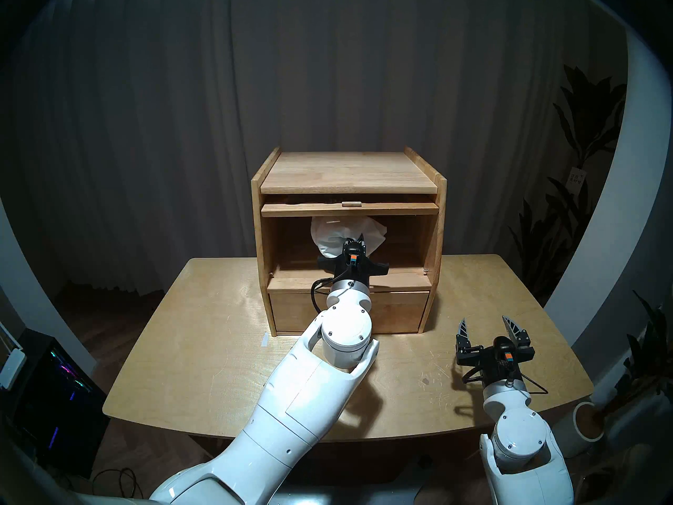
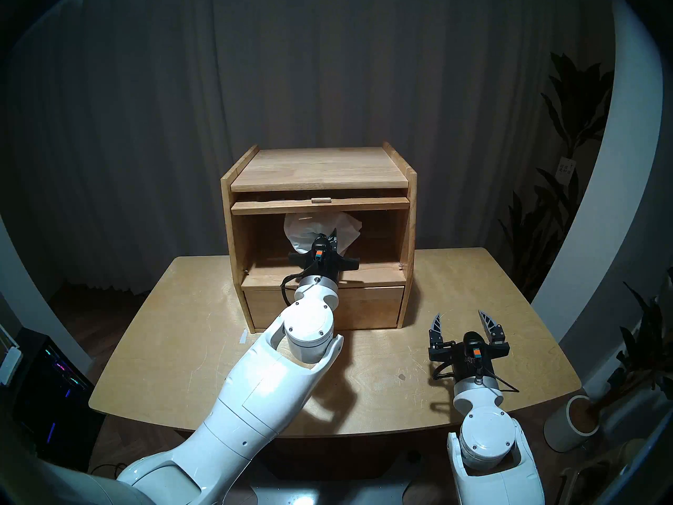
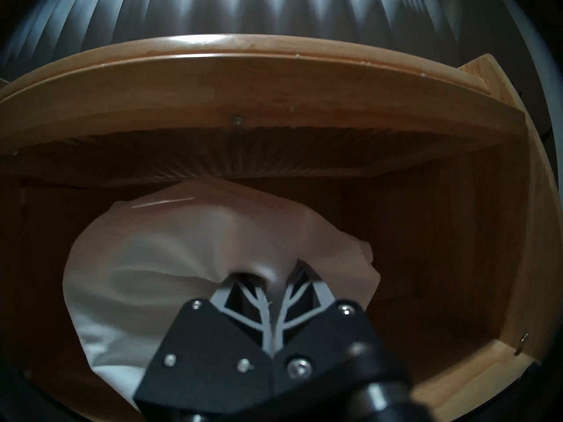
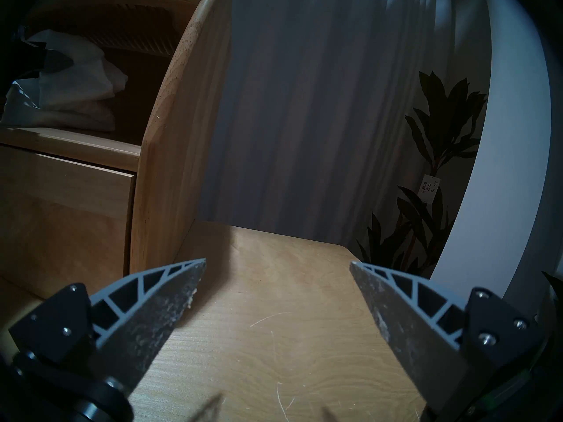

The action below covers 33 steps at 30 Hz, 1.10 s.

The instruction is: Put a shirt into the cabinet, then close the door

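Note:
The light-brown wooden cabinet (image 1: 349, 172) stands at the back of the table (image 1: 204, 355). Its door (image 1: 349, 210) is swung up flat under the top, front edge and small handle (image 1: 351, 203) showing. The ribbed glass shows from below in the left wrist view (image 3: 243, 156). My left gripper (image 1: 358, 240) reaches into the large compartment, shut on the white shirt (image 1: 327, 234). The fabric is pinched between its fingers (image 3: 259, 296). The shirt bundle (image 3: 182, 254) sits about in the middle, touching the door's underside. My right gripper (image 1: 484, 320) is open and empty above the table, right of the cabinet.
The plain drawer front (image 1: 397, 311) lies below the compartment, its knob hidden behind my left arm. A small white strip (image 1: 265, 339) lies on the table near the cabinet's left corner. Plants (image 1: 582, 136) and a white pot (image 1: 586, 426) stand off the table's right, lit electronics (image 1: 54, 395) on the left.

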Available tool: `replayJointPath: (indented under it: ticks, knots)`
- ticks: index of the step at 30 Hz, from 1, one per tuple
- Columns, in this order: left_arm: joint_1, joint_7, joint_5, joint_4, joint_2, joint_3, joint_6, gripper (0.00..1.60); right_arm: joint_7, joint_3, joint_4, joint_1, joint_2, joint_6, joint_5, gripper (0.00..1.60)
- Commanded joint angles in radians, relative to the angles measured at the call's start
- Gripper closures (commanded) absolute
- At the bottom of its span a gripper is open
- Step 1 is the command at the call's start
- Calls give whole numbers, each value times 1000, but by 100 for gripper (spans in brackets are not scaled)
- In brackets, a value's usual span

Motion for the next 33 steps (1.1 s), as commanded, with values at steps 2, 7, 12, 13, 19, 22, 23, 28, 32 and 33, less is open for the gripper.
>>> replayJointPath:
  ticks: [2,7,12,13,19,22,23,28,32,33]
  knots:
    - [-120,-35,60,72,-61,-60,-32,160,-2,0,-34,-6,-3,-9,2,0]
    - [-164,-113,27,130,-79,-106,-4,160,-3,1,-42,-11,-4,-9,2,0]
    - [-202,-239,-56,200,-87,-176,42,160,-3,1,-55,-22,-5,-8,4,0]
    - [-202,-247,-79,203,-96,-193,48,160,-3,1,-56,-23,-5,-8,4,0]
    - [-234,-330,-107,228,-85,-229,75,160,-3,2,-64,-30,-6,-6,5,0]
    - [-223,-385,-148,194,-49,-227,22,0,-3,2,-67,-32,-6,-5,6,0]
    - [-186,-411,-156,146,-30,-226,-9,0,-3,2,-66,-32,-6,-6,6,0]
    - [-127,-440,-187,128,-17,-244,-48,0,-3,2,-61,-30,-5,-6,5,0]
    - [-59,-467,-208,70,4,-246,-87,0,-2,1,-56,-29,-5,-5,5,0]
    - [-45,-476,-217,54,6,-246,-92,0,-2,1,-55,-29,-5,-5,5,0]
